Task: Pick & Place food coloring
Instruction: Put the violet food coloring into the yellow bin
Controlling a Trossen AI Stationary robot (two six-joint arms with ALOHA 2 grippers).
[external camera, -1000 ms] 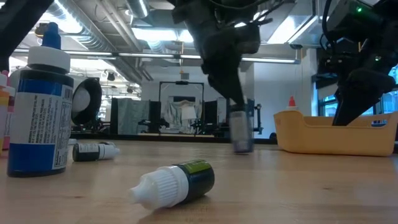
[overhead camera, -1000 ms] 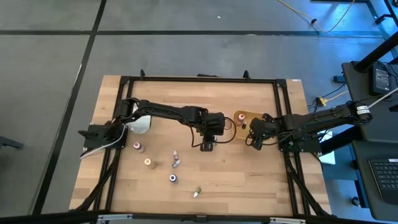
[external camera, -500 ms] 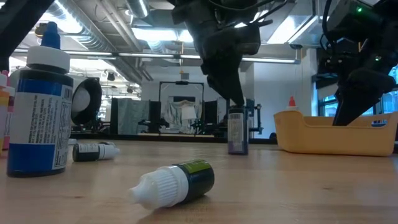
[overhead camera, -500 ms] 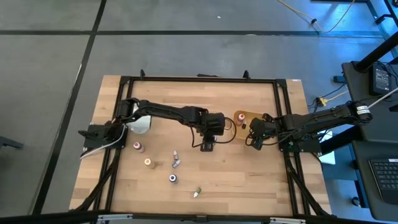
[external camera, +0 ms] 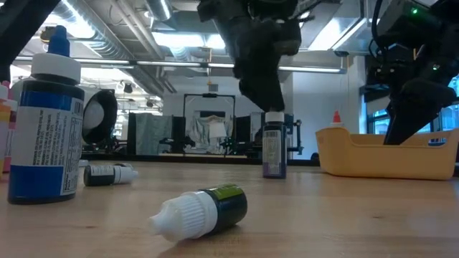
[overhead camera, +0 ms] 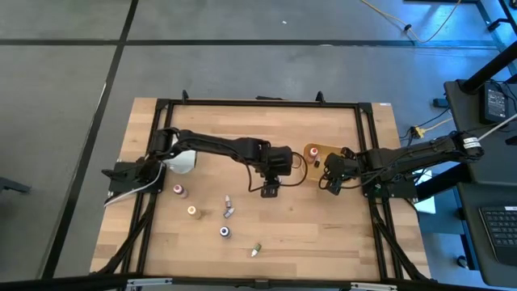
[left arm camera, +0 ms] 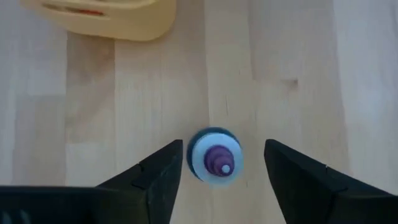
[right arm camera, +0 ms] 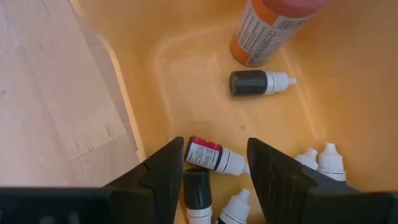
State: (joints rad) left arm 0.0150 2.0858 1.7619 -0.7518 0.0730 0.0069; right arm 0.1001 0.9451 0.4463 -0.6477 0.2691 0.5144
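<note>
Standing upright on the desk, a purple-capped bottle sits directly below the left hand, its long axis vertical and in line with the hand's line of sight. The left wrist view shows it between the two fingers, with a gap visible on each side; the hand is parted wider than the bottle and touches nothing. In the low view the same bottle rests on the wood with the left hand just above its cap. The tray lies just beside this spot, toward the right arm.

Assessment: the bottle appears to be set down outside the tray, so a fresh grasp or a hand-over is likely needed. The left hand is the nearer one; a straight descent would bring the fingers around the bottle's body.

The right hand hangs over the tray, fingers moderately apart and holding nothing. Below it lie several small bottles: a red one, a dark one, and a larger orange one.

Other bottles are loose on the desk well apart from both hands: a blue one upright and a green-labelled one lying on its side in the low view.

Risk noted: the upright bottle is narrow and could tip if one finger meets it first.
</note>
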